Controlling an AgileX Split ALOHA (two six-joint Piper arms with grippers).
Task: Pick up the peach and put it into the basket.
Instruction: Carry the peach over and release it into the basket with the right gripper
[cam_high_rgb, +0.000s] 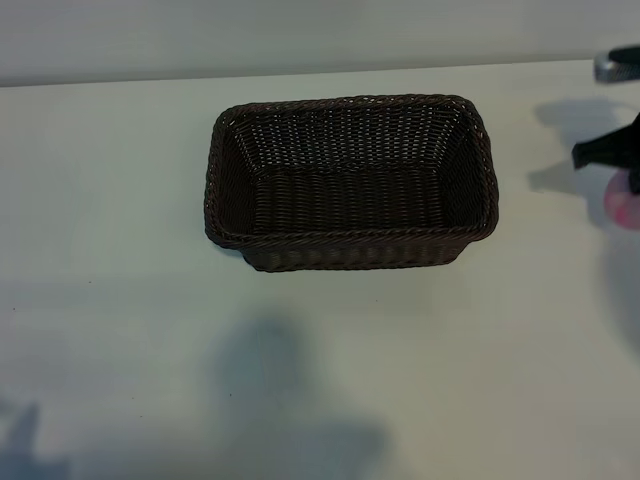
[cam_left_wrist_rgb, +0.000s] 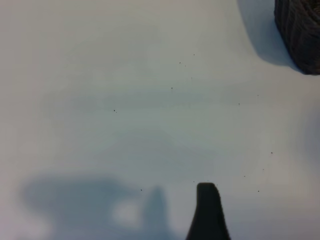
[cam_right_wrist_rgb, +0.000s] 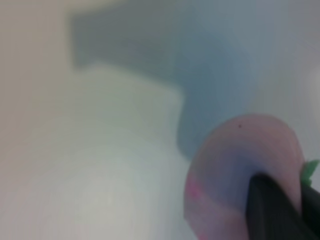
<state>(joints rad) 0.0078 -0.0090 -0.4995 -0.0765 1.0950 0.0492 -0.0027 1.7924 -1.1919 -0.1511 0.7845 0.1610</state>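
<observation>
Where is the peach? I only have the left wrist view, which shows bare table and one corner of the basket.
Observer: At the far right edge of the exterior view, the peach is well to the right of the basket.
Operator: Does the right pincer have it?
Observer: It looks so. The right pincer is directly over it, and the right wrist view shows a dark finger pressed against the fruit.
Operator: Is anything in the basket?
Observer: No, the exterior view shows its inside empty.
</observation>
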